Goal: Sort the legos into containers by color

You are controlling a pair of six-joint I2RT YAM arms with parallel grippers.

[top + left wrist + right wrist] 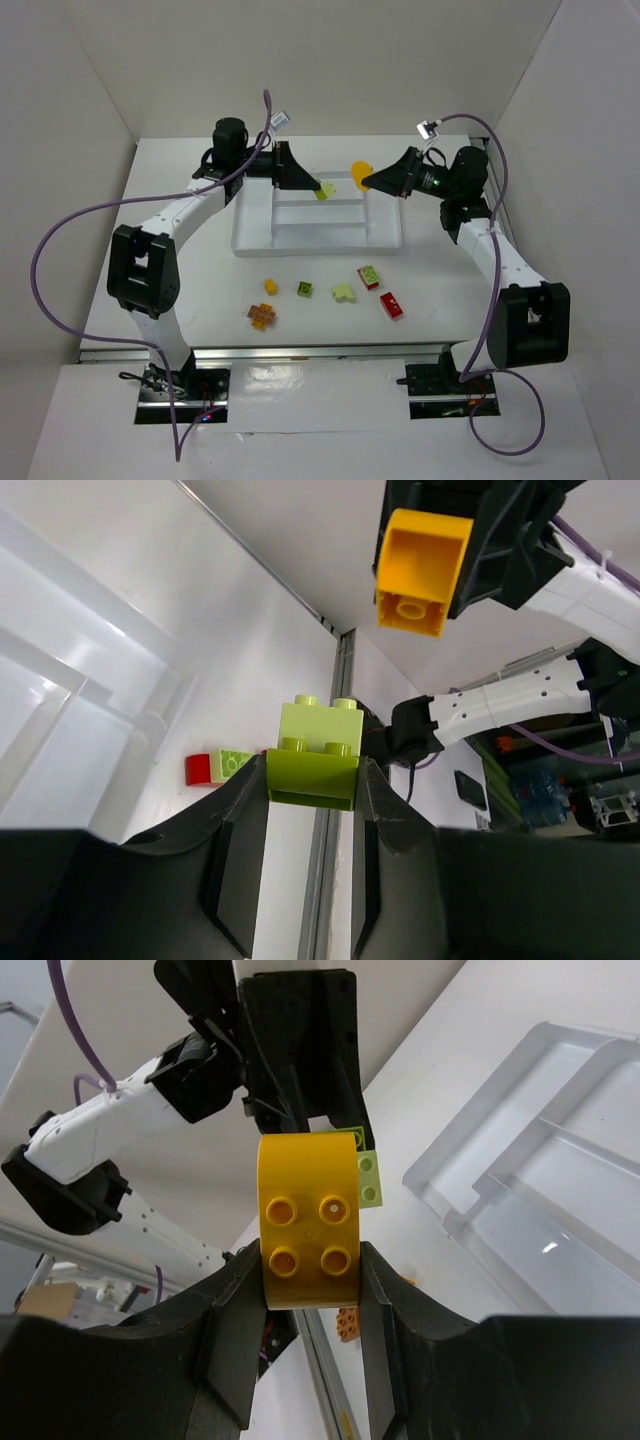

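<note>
- Desk (pixel 200 290): one white surface. The sorting has barely begun, I judge, as most bricks lie on it in front of the tray.
- Tray (pixel 250 245): one, white, split by thin dividers; I can't count its compartments for certain. I see no brick lying in it.
- Arms: two, both reaching over the tray's far edge, with their tips near each other.
- Left fingers (pixel 250 800): clenched on the pale green brick (pixel 318 750), which is held in the air above the tray's far side.
- Right fingers (pixel 240 1290): clamped on the yellow brick (pixel 307 1222), also aloft, just beside the left arm's load.
- Step in hand: dropping both bricks in. I'd move one arm at a time so the tips don't clash. Each brick should go into its own compartment and come low before I release it, so it doesn't bounce over a divider.
- Bricks: eight in all, two held and six loose.
- Loose on the desk: two orange (pixel 270 287) (pixel 261 315), one dark green (pixel 303 290), one pale green (pixel 343 293), one plain red (pixel 392 305) and one red with a green top (pixel 369 277).
</note>
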